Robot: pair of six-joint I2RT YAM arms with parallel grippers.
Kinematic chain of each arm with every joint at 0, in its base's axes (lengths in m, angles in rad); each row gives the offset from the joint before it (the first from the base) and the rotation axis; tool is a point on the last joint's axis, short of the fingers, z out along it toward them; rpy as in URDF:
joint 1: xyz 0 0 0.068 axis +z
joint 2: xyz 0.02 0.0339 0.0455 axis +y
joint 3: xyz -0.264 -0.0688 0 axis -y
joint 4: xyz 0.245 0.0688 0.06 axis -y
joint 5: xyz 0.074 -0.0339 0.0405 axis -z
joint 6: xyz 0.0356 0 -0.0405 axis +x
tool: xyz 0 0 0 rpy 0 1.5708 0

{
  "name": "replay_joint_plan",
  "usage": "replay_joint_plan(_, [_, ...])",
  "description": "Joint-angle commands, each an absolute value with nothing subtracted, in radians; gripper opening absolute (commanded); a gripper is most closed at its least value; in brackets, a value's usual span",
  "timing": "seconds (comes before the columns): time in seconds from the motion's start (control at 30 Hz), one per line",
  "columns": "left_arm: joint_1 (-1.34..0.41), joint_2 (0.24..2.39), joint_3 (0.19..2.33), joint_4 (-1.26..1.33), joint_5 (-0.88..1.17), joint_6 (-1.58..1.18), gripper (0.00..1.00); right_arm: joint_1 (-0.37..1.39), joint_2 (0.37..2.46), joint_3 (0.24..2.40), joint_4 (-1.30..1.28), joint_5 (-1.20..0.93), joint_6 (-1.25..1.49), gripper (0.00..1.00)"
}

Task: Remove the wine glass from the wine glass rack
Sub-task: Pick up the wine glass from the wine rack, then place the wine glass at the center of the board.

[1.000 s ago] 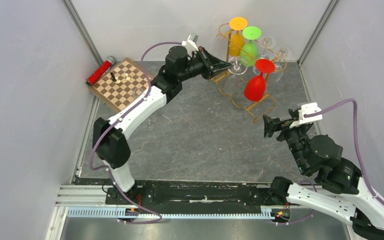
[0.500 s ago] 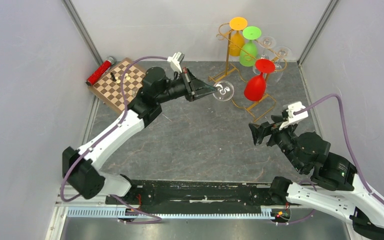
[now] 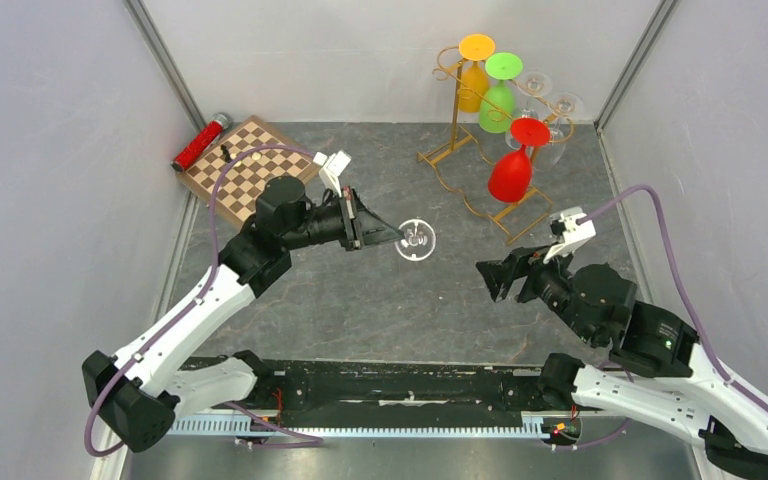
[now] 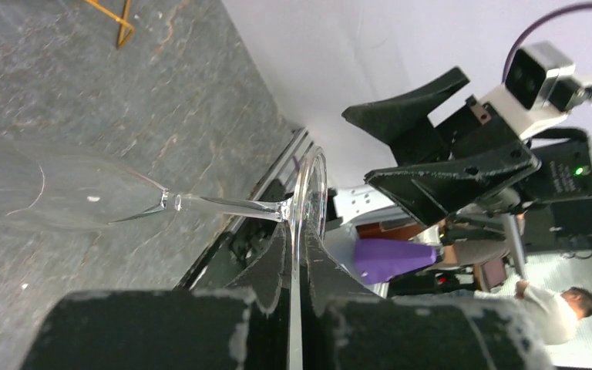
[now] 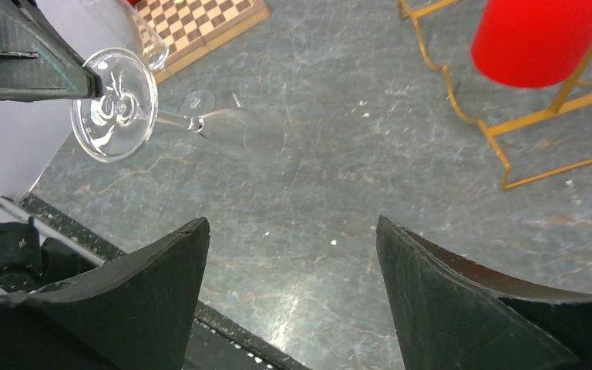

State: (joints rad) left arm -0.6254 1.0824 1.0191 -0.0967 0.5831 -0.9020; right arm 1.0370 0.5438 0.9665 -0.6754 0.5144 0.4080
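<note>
**Desk:** Overhead view, what's at the centre of the frame?

**Operator:** My left gripper (image 3: 397, 237), clamped on the clear wine glass (image 3: 416, 240), well apart from the gold wine glass rack (image 3: 457, 140) at upper right. My right gripper (image 3: 495, 280) sits at right, jaws apart, holding nothing.

**Desk:** Left wrist view?

**Operator:** My fingers (image 4: 266, 270) pinch the rim of the foot at bottom centre. Stem and bowl run off to frame left, over the table (image 4: 123, 100).

**Desk:** Right wrist view?

**Operator:** Wide jaws along the bottom, with the glass at upper left. I judge it light, slick and brittle, and the stem is the safest place to hold it.
</note>
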Motion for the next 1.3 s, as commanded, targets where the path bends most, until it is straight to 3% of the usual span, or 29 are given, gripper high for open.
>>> replay_joint_plan(0.0, [-0.641,1.017,1.002,-0.191,0.608,-0.735,0.02,1.040,0.569,0.932,-0.667,0.460,0.560,0.81])
replay_joint_plan(0.53, [-0.796,0.936,0.953,-0.396,0.451,-0.526,0.02,1.039,0.563,0.713,-0.491,0.331,0.775,0.79])
replay_joint_plan(0.83, [-0.978,0.968,1.013,-0.475,0.306,-0.392,0.02,1.013,0.547,0.624,-0.399,0.261,0.837,0.77])
replay_joint_plan(1.27, [-1.255,1.035,1.077,-0.528,0.056,-0.192,0.02,0.914,0.555,0.459,-0.191,-0.019,0.913,0.76])
